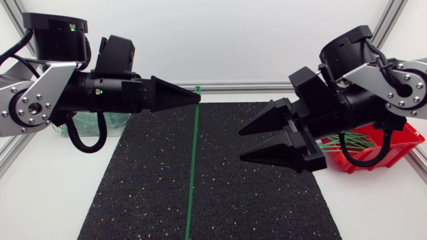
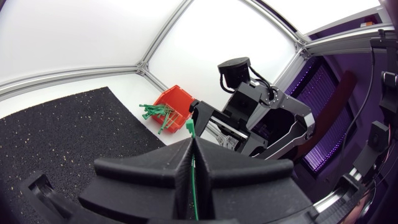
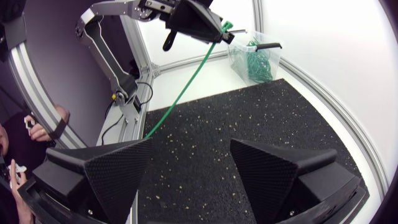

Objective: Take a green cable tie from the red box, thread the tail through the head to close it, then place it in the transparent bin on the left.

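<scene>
1. Left jaws were pressed together, clamped on the green cable tie [image 1: 193,167] just under its head. The left wrist view showed the two wedge fingers [image 2: 149,171] meeting, with the strap running up the seam between them.
2. The tie's head [image 2: 189,127] stuck out a little past the left fingertips. The long tail hung down over the black mat [image 1: 267,200]. Couldn't tell whether the tail end touched the mat.
3. Right jaws were wide apart and empty, touching nothing. Both fingers [image 1: 261,121] pointed toward the hanging tie from the right, above the mat and well apart from the strap.
4. The red box [image 1: 408,143] sat on the bench [image 1: 47,193] at the right edge of the mat, partly hidden by the right arm [image 1: 373,80]. Loose green ties [image 1: 357,140] lay in it, some poking over the rim.
5. The transparent bin [image 3: 272,57] stood at the far left of the bench, behind the left arm [image 1: 80,90], with a bundle of green ties [image 3: 254,63] inside.
</scene>
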Motion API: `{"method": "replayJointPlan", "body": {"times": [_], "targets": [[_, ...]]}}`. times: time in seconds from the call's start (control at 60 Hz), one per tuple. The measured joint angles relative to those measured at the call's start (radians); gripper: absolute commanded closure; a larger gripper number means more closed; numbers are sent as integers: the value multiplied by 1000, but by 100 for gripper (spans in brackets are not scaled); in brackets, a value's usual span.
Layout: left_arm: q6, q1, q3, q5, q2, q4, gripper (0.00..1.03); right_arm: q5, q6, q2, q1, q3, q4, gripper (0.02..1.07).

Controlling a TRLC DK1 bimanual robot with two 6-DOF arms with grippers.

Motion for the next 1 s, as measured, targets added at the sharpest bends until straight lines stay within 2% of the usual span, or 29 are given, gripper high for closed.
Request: {"method": "replayJointPlan", "body": {"times": [0.05, 0.117, 0.267, 0.4, 0.483, 0.667, 0.8, 1.0], "targets": [[-1, 11, 0, 22, 0, -6, 100, 29, -49, -1, 0, 1, -34, 6], [-13, 29, 0, 56, 0, -11, 100, 117, -83, -1, 2, 1, -54, 6], [-45, 47, 0, 93, 0, -11, 100, 218, -145, -11, 14, 1, -114, 6], [-80, 52, 0, 117, 2, -11, 100, 319, -209, -36, 21, -13, -98, 6], [-99, 68, 2, 130, 6, -11, 100, 397, -246, -72, 33, -65, 29, 6], [-109, 83, 3, 147, 13, -10, 100, 568, -367, -220, 109, -280, 413, 6], [-112, 90, 3, 151, 13, 8, 100, 612, -453, -245, 150, -333, 535, 6], [-117, 113, 3, 151, 13, 33, 100, 700, -621, -241, 204, -335, 608, 6]]}}
